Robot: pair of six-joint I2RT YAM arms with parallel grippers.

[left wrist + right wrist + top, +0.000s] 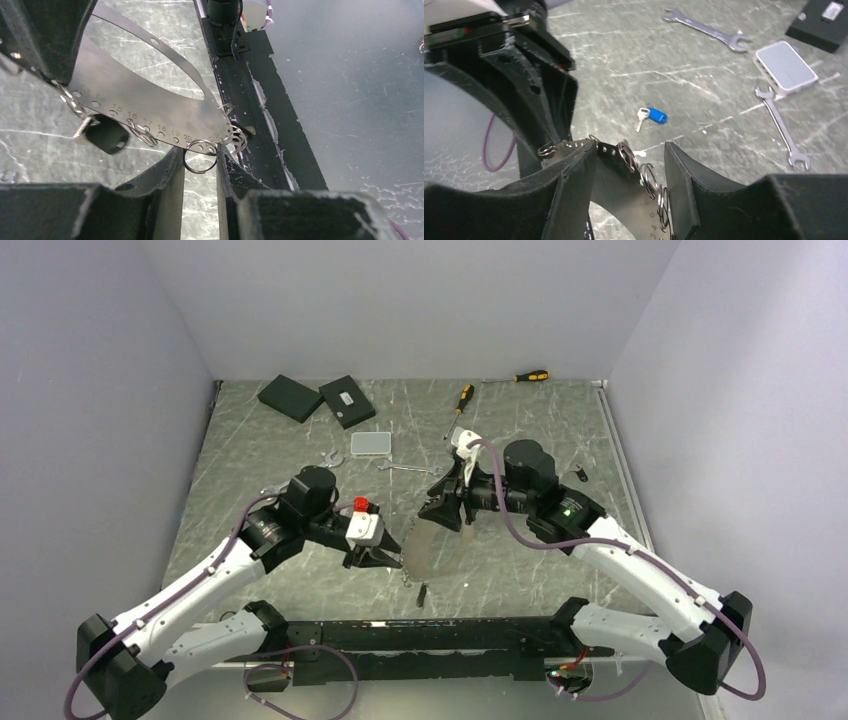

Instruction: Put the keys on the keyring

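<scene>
The keyring [432, 545] is a large silvery loop of flat metal band with numbered holes and several small split rings, held off the table. My right gripper [441, 512] is opening at its upper part; the band [616, 185] lies between its fingers [574, 170]. My left gripper [200, 161] is at the loop's lower edge [150, 107], its fingertips closed on a small split ring [200, 169] that hangs from a hole. A black-headed key [104, 135] hangs from the band. A blue-headed key [651, 115] lies on the table beyond.
Two spanners [706, 30] [781, 125] and a clear plastic box [370, 443] lie mid-table. Two black boxes [290, 397] [347, 400] and two screwdrivers [462, 398] [530, 376] are at the back. The black base rail [260, 120] is along the table's front edge.
</scene>
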